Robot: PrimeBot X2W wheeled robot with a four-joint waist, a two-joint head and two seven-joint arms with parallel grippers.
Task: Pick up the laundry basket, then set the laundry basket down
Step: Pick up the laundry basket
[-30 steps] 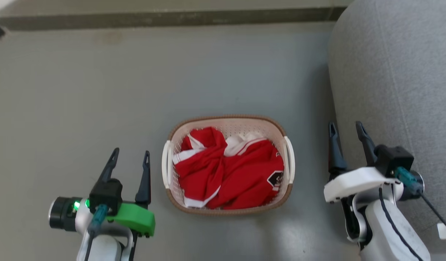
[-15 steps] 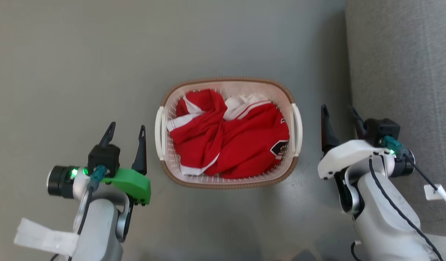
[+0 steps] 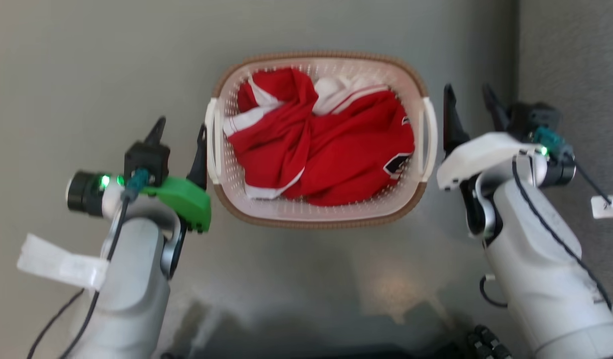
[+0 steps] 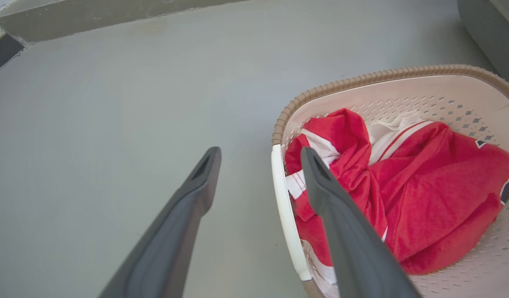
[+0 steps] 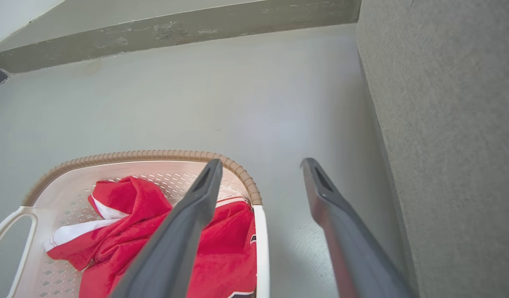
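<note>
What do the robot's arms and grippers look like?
The left arm and right arm are pale grey with black cables and white tags. Each gripper has two long, dark, pointed fingers. The left gripper has a green cover and green light; the right gripper has a white cover.

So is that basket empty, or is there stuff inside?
Not empty. The laundry basket holds a crumpled red and white garment, bunched up and covering most of its perforated bottom.
</note>
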